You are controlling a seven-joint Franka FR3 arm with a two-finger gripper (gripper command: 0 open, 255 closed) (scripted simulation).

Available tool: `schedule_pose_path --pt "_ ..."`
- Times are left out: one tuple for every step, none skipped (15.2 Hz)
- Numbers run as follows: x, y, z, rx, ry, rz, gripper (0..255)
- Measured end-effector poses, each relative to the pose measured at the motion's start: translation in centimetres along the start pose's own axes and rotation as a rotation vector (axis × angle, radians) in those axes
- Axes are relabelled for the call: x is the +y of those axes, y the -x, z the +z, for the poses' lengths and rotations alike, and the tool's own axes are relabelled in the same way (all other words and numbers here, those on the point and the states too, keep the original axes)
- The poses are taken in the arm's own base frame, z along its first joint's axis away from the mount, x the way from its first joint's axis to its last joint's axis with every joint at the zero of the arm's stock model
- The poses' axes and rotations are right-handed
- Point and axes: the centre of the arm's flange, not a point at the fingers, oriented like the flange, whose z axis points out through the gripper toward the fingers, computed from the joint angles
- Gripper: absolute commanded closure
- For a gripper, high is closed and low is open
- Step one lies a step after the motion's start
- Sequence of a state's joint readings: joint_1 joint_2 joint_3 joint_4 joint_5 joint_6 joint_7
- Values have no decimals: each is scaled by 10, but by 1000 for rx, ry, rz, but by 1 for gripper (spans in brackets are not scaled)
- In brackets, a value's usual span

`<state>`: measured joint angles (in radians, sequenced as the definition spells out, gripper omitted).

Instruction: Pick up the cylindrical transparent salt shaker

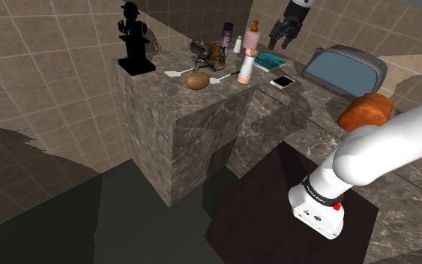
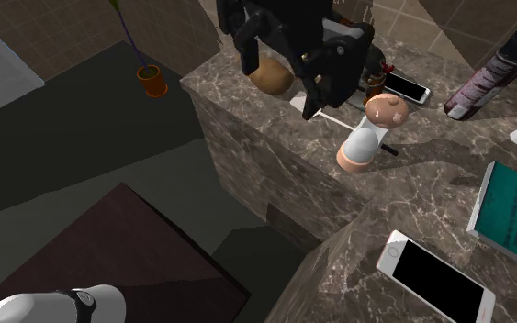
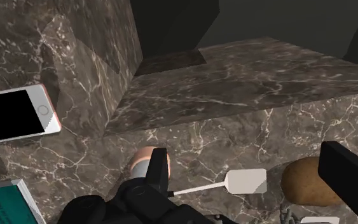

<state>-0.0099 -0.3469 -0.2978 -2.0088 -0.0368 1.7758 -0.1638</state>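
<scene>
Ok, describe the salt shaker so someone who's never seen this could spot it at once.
Look at the dark marble counter, on its raised block. Near that block's edge, beside the white spatula and the potato, stands the shaker. It alone is a cylinder with a pale middle and peach ends, the top one dotted with holes.

Spatula (image 1: 218, 78), potato (image 1: 197, 80), phone (image 1: 282, 81) nr shaker (image 1: 247, 66); top clear.
</scene>
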Motion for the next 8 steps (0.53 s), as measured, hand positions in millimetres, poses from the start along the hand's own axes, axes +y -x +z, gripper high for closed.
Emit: schedule_pose_path --pt "9 -10 6 -3 -8 1 0" --pt "16 -21 8 -6 -15 2 0" --pt "22 -31 13 -8 -23 3 0" --pt "31 -43 18 -10 -31 4 0" --pt "39 -53 24 -13 -38 5 0" --pt "46 -64 29 -15 -46 6 0" --pt "50 -74 32 -18 -54 7 0" --pt "58 -83 37 -21 -62 8 0"
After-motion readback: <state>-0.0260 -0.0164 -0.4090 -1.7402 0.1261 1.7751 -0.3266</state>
